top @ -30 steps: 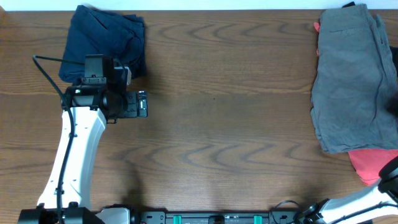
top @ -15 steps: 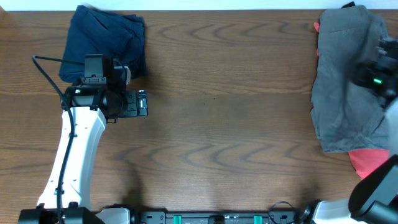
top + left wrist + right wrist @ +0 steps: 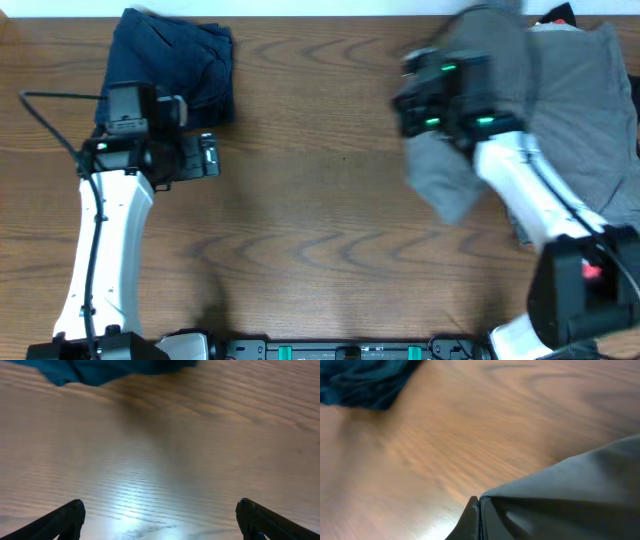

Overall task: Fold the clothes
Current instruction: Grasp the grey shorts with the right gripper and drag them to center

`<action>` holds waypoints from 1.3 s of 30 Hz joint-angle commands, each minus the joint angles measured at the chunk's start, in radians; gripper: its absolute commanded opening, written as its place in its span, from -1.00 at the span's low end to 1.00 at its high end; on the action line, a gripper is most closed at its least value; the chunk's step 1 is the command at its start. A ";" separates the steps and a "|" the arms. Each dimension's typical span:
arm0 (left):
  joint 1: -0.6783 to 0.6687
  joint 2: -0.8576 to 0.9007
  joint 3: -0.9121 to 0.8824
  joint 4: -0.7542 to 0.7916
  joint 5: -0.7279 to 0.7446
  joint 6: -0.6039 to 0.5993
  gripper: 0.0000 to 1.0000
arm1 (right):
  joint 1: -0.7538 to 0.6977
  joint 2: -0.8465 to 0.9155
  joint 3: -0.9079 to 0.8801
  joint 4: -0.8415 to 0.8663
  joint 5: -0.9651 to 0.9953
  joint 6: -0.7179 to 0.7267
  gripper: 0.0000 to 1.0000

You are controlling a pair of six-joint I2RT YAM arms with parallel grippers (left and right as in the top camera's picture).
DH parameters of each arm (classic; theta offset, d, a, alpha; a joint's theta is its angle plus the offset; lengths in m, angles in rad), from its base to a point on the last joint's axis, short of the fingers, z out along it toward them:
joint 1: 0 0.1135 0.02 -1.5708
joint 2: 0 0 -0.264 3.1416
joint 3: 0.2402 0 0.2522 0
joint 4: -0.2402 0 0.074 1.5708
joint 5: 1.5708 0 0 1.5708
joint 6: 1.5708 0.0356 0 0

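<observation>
My right gripper point(image 3: 418, 92) is shut on an edge of the grey-khaki shorts point(image 3: 580, 110) and holds the cloth lifted over the table's right half; in the right wrist view the grey cloth point(image 3: 580, 490) is pinched at the fingertips point(image 3: 474, 512). The dark navy shorts point(image 3: 170, 62) lie bunched at the far left; their edge shows in the left wrist view point(image 3: 100, 370). My left gripper point(image 3: 212, 158) is open and empty just below the navy shorts, fingertips point(image 3: 70, 515) wide apart over bare wood. A bit of the red T-shirt point(image 3: 592, 268) shows at the right edge.
The wooden table point(image 3: 320, 230) has its far edge along the top of the overhead view. A dark rail with green clamps point(image 3: 330, 350) runs along the front edge. A black cable point(image 3: 50, 100) loops left of the left arm.
My right arm has swung in from the right edge and dragged the grey-khaki shorts leftwards toward the table's middle. My left arm has shifted slightly left.
</observation>
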 commanded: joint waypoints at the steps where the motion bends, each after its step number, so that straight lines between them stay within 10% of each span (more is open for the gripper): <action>1: 0.047 -0.005 0.030 -0.002 -0.004 -0.005 0.97 | 0.145 0.049 0.010 0.064 -0.012 0.063 -0.98; 23: 0.108 -0.005 0.030 -0.002 -0.004 -0.005 0.95 | 0.490 0.137 0.026 0.336 0.043 0.232 -0.97; 31: 0.108 -0.005 0.030 -0.011 -0.004 -0.005 0.96 | 0.460 0.080 0.057 0.201 0.045 0.208 0.99; 39: 0.087 -0.005 0.028 -0.144 0.196 -0.005 0.96 | 0.261 -0.071 0.117 -0.142 0.149 0.114 0.98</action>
